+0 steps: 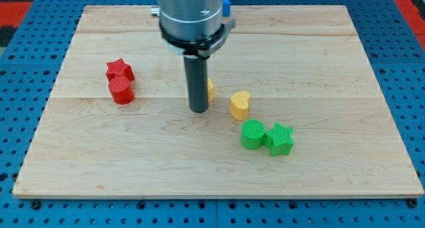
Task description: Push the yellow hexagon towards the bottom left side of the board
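My tip (199,110) rests on the board near its middle. The yellow hexagon (210,90) is almost wholly hidden behind the rod; only a sliver shows at the rod's right edge, just above and right of the tip. A yellow heart (240,104) lies a short way to the tip's right.
A red star (120,70) and a red cylinder (121,90) touch each other at the view's left. A green cylinder (252,134) and a green star (279,137) touch at the lower right of the heart. The wooden board (99,168) sits on a blue pegboard.
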### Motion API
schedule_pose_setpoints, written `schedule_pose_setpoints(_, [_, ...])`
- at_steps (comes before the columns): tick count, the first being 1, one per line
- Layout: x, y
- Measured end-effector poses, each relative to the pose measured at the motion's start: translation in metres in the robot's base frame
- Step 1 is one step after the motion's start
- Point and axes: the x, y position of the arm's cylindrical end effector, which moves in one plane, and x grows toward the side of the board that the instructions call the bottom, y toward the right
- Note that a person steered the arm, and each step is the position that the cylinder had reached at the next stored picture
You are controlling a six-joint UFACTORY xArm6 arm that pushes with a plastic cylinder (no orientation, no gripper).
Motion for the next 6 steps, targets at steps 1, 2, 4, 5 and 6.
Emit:
schedule_pose_setpoints(1, [-0.036, 0.017])
schedule_pose_setpoints(2, [-0.049, 0.054])
schedule_pose_setpoints(4, [-0.123, 0.024])
schedule_pose_setpoints(5, [-0.072, 0.013])
schedule_pose_setpoints(6, [-0.038, 0.017])
